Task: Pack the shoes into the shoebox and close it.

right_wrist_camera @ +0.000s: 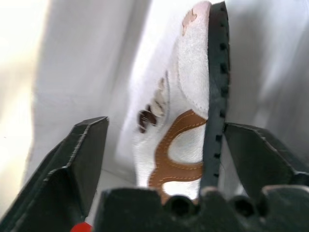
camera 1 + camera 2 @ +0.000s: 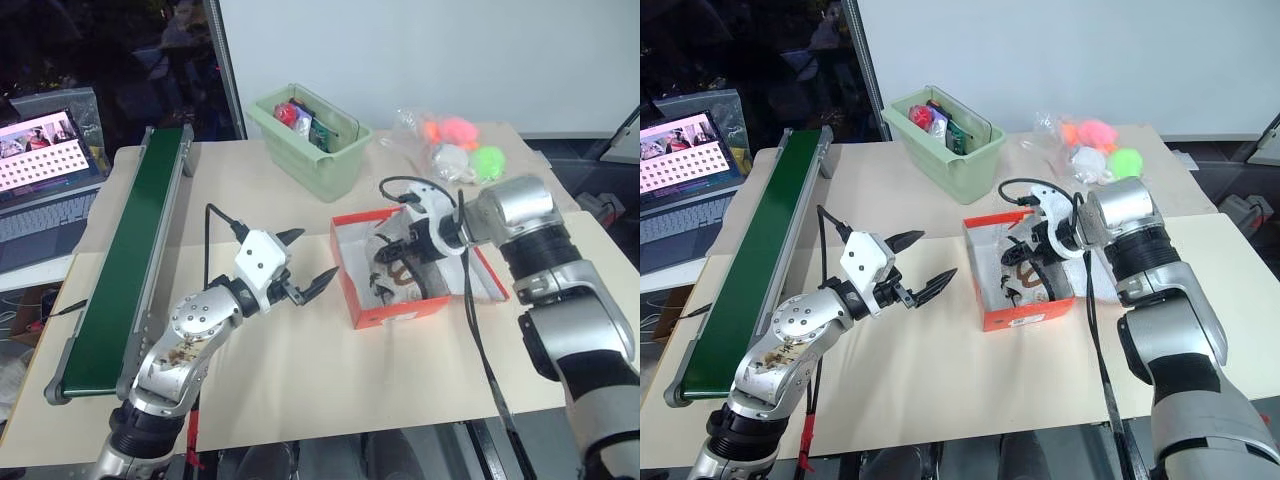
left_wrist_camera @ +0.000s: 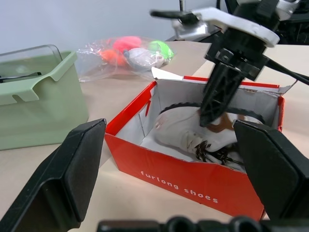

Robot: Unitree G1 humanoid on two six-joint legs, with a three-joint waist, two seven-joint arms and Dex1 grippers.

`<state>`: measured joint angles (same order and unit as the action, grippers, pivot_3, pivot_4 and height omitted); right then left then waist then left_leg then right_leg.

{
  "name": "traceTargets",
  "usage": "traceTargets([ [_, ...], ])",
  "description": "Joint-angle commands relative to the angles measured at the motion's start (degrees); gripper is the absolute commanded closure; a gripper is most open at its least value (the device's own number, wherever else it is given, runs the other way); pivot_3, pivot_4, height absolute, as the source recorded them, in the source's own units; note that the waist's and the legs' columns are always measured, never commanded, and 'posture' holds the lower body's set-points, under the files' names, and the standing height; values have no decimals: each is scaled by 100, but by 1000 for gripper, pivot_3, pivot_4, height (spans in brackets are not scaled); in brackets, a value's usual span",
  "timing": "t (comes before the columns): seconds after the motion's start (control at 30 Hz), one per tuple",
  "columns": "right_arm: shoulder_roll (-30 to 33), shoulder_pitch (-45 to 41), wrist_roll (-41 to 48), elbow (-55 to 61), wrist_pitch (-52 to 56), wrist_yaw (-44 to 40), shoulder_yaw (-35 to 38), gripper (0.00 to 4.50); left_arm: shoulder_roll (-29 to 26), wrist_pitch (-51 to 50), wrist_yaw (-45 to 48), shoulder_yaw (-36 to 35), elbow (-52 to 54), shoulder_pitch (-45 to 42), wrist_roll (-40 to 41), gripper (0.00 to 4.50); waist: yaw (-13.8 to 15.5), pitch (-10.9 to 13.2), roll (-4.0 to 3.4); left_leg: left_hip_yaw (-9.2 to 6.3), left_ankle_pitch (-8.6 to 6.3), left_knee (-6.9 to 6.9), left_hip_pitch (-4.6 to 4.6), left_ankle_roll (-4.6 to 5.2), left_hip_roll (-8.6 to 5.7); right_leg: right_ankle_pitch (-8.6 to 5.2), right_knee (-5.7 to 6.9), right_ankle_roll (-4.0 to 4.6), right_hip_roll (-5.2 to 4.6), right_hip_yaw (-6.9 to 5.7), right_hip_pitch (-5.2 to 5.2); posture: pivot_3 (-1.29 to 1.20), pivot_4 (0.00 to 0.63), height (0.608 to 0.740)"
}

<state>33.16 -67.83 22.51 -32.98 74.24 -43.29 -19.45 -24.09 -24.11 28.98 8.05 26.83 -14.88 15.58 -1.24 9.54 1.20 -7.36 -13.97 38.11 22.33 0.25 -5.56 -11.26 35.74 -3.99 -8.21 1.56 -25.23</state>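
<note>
The red-orange shoebox [image 2: 400,308] stands open on the table, right of centre. A white shoe [image 3: 186,133] with brown markings and dark laces lies inside it; how many shoes are in there I cannot tell. My right gripper [image 2: 398,262] reaches down into the box. In the right wrist view its fingers [image 1: 84,159] stand wide apart on either side of the shoe [image 1: 183,145], open. My left gripper [image 2: 318,254] hovers just left of the box, level and pointing at it, open with nothing between its fingers [image 3: 79,166].
A pale green bin [image 2: 330,160] with items in it stands behind the box. A clear bag of colourful balls [image 2: 455,140] lies at the back right. A long green conveyor [image 2: 130,260] runs along the table's left side, with a laptop [image 2: 40,180] beyond it.
</note>
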Motion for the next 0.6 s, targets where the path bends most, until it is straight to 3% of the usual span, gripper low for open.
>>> traceTargets([
  [0.03,87,-463,-45,595,-141,-19,433,220,70,107,-218,-245,4,-86,-129,0,-1,0,0,0,0,0,0,0,0,0,1,0,0,0,-2,0,150,740],
  [0.2,305,-426,-186,1316,-493,153,829,220,225,125,-667,-586,-220,-189,-295,0,32,0,0,-1,-1,0,0,0,-1,0,0,0,1,-1,-1,0,150,740],
  [0.3,150,-229,43,2261,-816,356,1458,220,376,85,-1311,-1120,-418,-265,-487,0,45,0,0,-1,0,2,2,-1,-1,0,-1,0,0,-1,-2,0,150,740],
  [0.43,-435,970,303,4743,-1991,611,1882,220,426,96,-2107,-1706,-563,-121,-931,0,-7,-4,2,-3,-2,2,1,-3,14,1,5,1,16,0,-5,0,150,740],
  [0.6,-1118,2363,74,5815,-2799,1162,1704,220,460,-59,-2496,-2254,-507,206,-1020,0,38,-7,8,-13,-11,21,-1,-16,31,7,14,11,33,0,-5,0,150,740],
])
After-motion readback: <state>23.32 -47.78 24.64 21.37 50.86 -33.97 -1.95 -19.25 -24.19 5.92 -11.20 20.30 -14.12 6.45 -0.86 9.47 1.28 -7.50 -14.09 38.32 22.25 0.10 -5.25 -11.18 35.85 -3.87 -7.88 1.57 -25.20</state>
